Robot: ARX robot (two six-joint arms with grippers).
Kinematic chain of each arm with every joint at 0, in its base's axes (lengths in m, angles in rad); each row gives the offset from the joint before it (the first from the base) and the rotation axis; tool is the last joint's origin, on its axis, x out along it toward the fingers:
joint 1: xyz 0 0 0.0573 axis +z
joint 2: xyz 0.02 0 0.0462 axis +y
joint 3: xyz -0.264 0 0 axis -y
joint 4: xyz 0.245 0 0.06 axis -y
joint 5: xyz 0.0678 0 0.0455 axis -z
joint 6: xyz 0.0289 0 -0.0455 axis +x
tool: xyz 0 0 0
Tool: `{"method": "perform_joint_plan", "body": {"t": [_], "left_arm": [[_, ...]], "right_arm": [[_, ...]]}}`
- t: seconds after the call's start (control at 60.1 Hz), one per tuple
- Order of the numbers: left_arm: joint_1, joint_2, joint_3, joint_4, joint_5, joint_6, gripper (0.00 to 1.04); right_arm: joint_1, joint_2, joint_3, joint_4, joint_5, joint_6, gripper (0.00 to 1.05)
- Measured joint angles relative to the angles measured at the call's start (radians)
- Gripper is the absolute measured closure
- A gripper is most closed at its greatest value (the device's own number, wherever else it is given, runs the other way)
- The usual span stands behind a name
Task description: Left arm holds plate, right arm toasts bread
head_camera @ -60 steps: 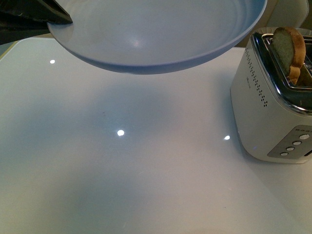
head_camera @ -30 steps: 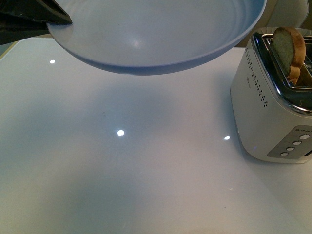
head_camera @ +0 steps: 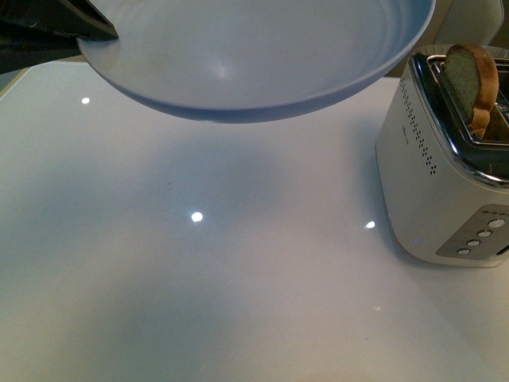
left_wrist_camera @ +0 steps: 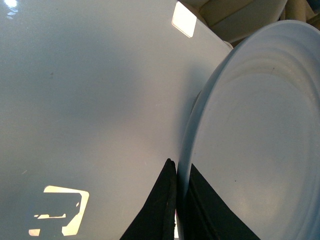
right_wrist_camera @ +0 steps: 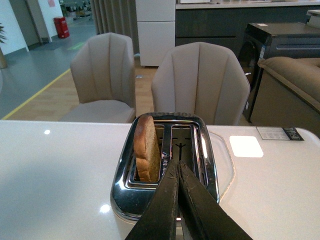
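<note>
My left gripper [left_wrist_camera: 176, 197] pinched the plate [head_camera: 254, 56] by its rim above the table [head_camera: 199, 302]. My right gripper [right_wrist_camera: 178, 172] (fingers pressed together, empty) hung over the toaster [right_wrist_camera: 122, 195]; the bread [right_wrist_camera: 146, 148] stood upright in one slot, rounded top up.

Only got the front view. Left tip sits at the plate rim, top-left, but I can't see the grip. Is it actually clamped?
Observer: Yes. In the left wrist view the left gripper has one dark finger on each face of the plate at its rim, shut on it.
Operator: Right gripper isn't in my frame at all. State?
Observer: The right gripper is shut with nothing between its fingers, pointing at the top of the toaster.
</note>
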Motion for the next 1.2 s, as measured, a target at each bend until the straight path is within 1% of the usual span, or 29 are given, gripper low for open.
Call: {"method": "perform_joint_plan", "body": {"t": [0.116, 0.499, 0.582, 0.616, 0.865, 0.965, 0.982, 1.032, 1.148, 1.198], "left_arm": [[0.000, 0.000, 0.000, 0.000, 0.000, 0.000, 1.02], [0.000, 0.000, 0.000, 0.000, 0.000, 0.000, 1.02], [0.000, 0.000, 0.000, 0.000, 0.001, 0.001, 1.02], [0.000, 0.000, 0.000, 0.000, 0.001, 0.001, 1.02], [0.000, -0.001, 0.000, 0.000, 0.003, 0.003, 1.02], [0.000, -0.001, 0.000, 0.000, 0.003, 0.003, 1.02], [0.000, -0.001, 0.000, 0.000, 0.004, 0.004, 1.02], [0.000, -0.001, 0.000, 0.000, 0.004, 0.004, 1.02], [0.000, -0.001, 0.000, 0.000, 0.004, 0.004, 1.02], [0.000, -0.001, 0.000, 0.000, 0.005, 0.006, 1.02]], "right_arm": [[0.000, -0.051, 0.000, -0.050, 0.000, 0.000, 1.03], [0.000, -0.149, 0.000, -0.149, 0.000, 0.000, 1.03], [0.000, -0.253, 0.000, -0.287, 0.000, 0.000, 1.03], [0.000, -0.286, 0.000, -0.311, 0.000, 0.000, 1.03], [0.000, -0.317, 0.000, -0.323, 0.000, -0.001, 1.03], [0.000, -0.318, 0.000, -0.323, 0.000, -0.001, 0.88], [0.000, -0.318, 0.000, -0.323, 0.000, -0.001, 0.83], [0.000, -0.318, 0.000, -0.323, 0.000, -0.001, 0.73], [0.000, -0.318, 0.000, -0.323, 0.000, -0.001, 0.55], [0.000, -0.318, 0.000, -0.323, 0.000, -0.001, 0.45]]}}
